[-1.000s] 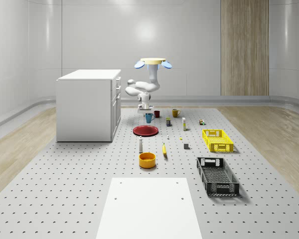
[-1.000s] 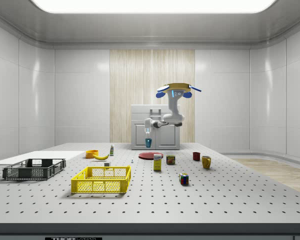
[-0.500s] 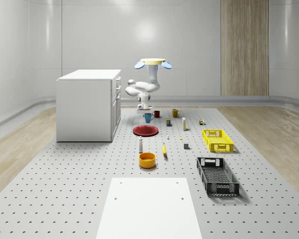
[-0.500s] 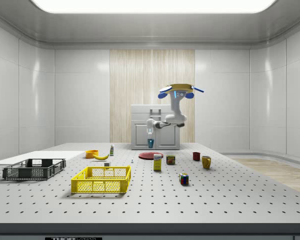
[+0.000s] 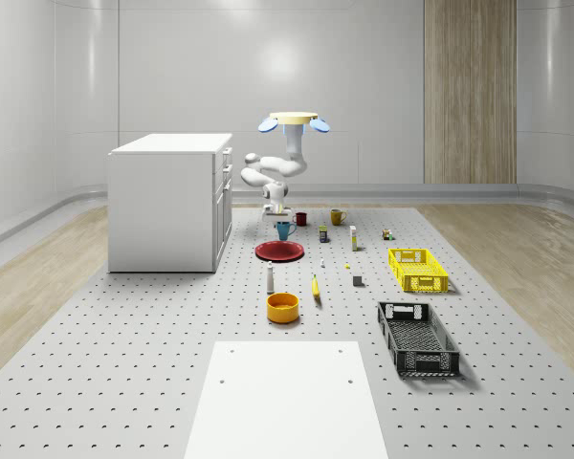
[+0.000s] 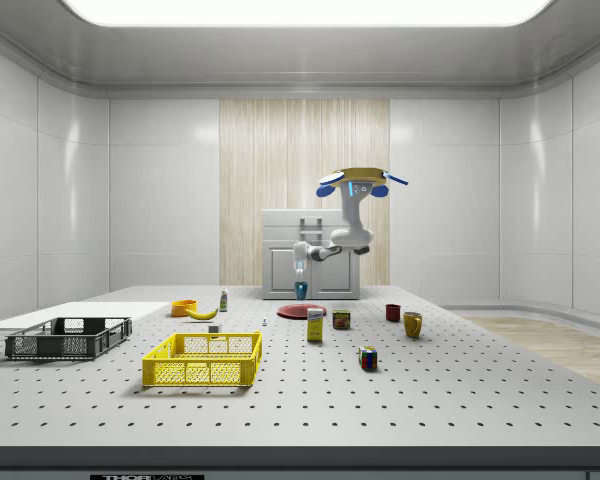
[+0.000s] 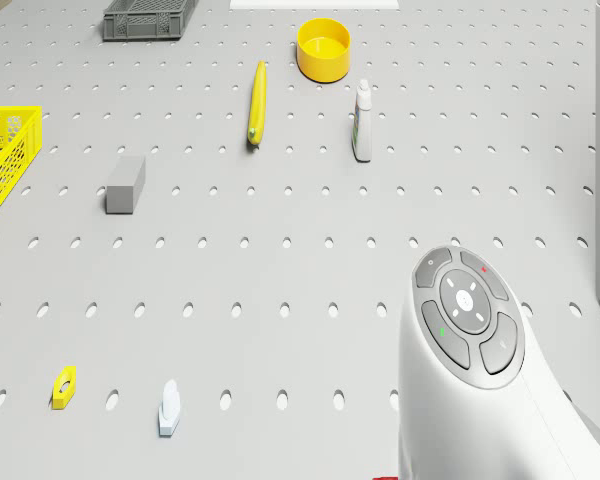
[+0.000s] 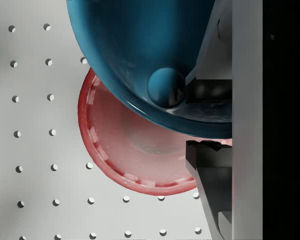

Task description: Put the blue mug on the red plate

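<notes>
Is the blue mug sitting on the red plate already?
No, the blue mug hangs in the gripper above the red plate, with the drone hovering overhead.

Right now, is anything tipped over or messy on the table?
Nothing looks spilled or broken. The gripper holds the blue mug in the air above the red plate, under the hovering drone.
</notes>
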{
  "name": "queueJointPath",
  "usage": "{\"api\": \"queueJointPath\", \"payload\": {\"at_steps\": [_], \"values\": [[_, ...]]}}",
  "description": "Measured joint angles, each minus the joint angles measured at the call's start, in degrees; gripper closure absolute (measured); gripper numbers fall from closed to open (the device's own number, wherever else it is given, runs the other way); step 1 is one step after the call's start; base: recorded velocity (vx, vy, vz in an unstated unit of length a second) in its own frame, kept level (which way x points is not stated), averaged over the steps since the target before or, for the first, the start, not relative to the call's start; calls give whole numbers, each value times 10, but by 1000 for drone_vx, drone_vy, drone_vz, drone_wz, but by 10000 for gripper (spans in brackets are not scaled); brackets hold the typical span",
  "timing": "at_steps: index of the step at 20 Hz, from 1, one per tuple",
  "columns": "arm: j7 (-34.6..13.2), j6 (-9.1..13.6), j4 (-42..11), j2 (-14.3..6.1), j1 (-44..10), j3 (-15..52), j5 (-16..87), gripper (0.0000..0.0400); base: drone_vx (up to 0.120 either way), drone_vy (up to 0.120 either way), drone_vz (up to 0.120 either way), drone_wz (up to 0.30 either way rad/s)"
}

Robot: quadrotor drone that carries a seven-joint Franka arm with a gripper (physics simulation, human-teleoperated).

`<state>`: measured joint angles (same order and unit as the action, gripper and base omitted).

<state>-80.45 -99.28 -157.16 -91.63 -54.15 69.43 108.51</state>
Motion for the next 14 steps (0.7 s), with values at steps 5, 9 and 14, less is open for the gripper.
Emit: {"api": "queueJointPath", "payload": {"at_steps": [5,9,14], "values": [[36,-10,14,1,6,-14,11,295,0,0,0,0],[45,-19,24,3,4,-32,26,297,0,0,0,0],[37,-32,40,7,-5,-61,51,299,0,0,0,0]]}}
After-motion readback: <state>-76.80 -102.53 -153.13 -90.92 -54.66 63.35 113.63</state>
